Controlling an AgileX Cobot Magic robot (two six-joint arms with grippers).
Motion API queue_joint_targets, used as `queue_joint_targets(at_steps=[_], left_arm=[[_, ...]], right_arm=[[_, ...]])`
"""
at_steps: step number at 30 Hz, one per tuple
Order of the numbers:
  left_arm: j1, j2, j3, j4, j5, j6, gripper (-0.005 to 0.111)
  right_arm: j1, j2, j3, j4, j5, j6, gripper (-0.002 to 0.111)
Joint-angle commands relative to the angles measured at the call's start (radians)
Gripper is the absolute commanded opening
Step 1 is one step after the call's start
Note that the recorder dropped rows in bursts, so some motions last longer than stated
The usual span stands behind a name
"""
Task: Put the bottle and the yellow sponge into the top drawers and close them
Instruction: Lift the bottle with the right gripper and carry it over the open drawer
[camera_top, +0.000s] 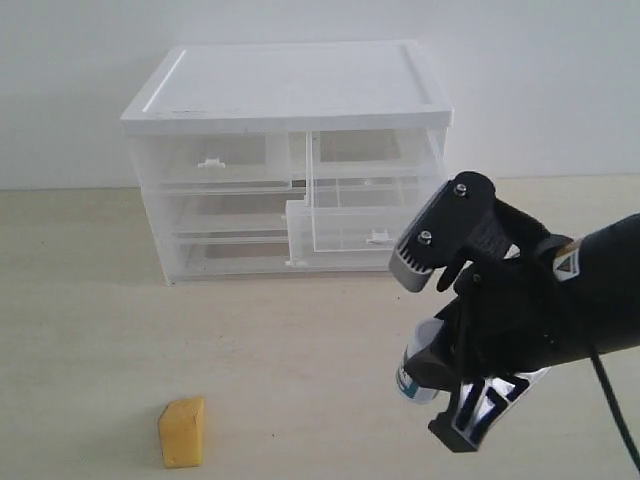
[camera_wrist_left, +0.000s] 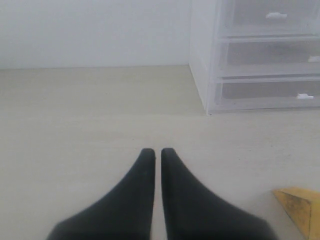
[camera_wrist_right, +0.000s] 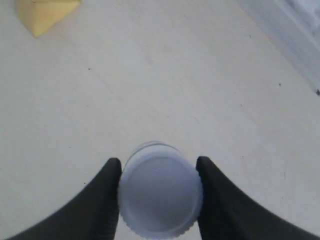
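Bottle gripped in right hand; left hand clenched empty, yellow sponge near it.

No legible txt, nos. or brand names were visible. Bottle label showed blue-teal band only, print too small to read. Right arm bore pale triangle mark, no readable chars.

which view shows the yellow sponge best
The exterior view: the yellow sponge stands whole on the table, slanted top visible. The left wrist view catches only a corner at its frame edge, and the right wrist view likewise crops it.
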Motion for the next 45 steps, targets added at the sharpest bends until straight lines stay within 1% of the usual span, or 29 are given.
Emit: queue_joint_targets(at_steps=[1, 5, 11, 13, 16, 20, 24, 27, 29, 31, 33, 36, 40, 42, 45], left_arm=[[0.001, -0.004, 0.002, -0.007, -0.006, -0.008, 0.004], [0.001, -0.004, 0.002, -0.007, -0.006, -0.008, 0.004], [0.001, -0.004, 0.002, -0.007, -0.006, -0.008, 0.004], [0.001, -0.004, 0.002, -0.007, -0.006, -0.008, 0.004], [0.001, -0.004, 0.002, -0.007, -0.006, -0.008, 0.004], [0.001, -0.004, 0.002, -0.007, -0.006, -0.008, 0.004], [0.001, -0.004, 0.002, -0.007, -0.006, -0.008, 0.004], [0.001, -0.004, 0.002, -0.007, -0.006, -0.008, 0.004], [0.001, -0.004, 0.002, -0.007, -0.006, -0.008, 0.004], [0.001, -0.004, 0.002, -0.007, -0.006, -0.008, 0.004], [0.001, -0.004, 0.002, -0.007, -0.006, -0.008, 0.004], [0.001, -0.004, 0.002, -0.007, -0.006, -0.008, 0.004], [0.001, -0.004, 0.002, -0.007, -0.006, -0.008, 0.004], [0.001, -0.004, 0.002, -0.007, -0.006, -0.008, 0.004], [0.001, -0.004, 0.002, -0.007, -0.006, -0.008, 0.004]], right_arm=[[-0.001, -0.072, -0.028, 0.097, 0.092, -0.254, 0.000], [-0.003, -0.086, -0.101, 0.154, 0.168, -0.383, 0.000], [-0.005, -0.082, -0.209, 0.258, 0.154, -0.573, 0.000], [-0.026, -0.082, -0.239, 0.298, 0.148, -0.615, 0.000], [-0.111, -0.074, -0.266, 0.406, 0.148, -0.692, 0.000], [-0.242, -0.045, -0.269, 0.691, 0.189, -0.939, 0.000], [-0.367, 0.031, -0.269, 1.010, 0.350, -1.257, 0.000], [-0.453, 0.118, -0.269, 1.200, 0.463, -1.382, 0.000], [-0.504, 0.177, -0.274, 1.283, 0.576, -1.451, 0.000], [-0.533, 0.243, -0.298, 1.309, 0.669, -1.460, 0.000], [-0.549, 0.315, -0.333, 1.313, 0.718, -1.436, 0.000], [-0.550, 0.442, -0.402, 1.333, 0.740, -1.379, 0.000], [-0.550, 0.541, -0.459, 1.354, 0.741, -1.311, 0.000], [-0.550, 0.614, -0.505, 1.367, 0.744, -1.225, 0.000], [-0.550, 0.660, -0.534, 1.386, 0.723, -1.106, 0.000]])
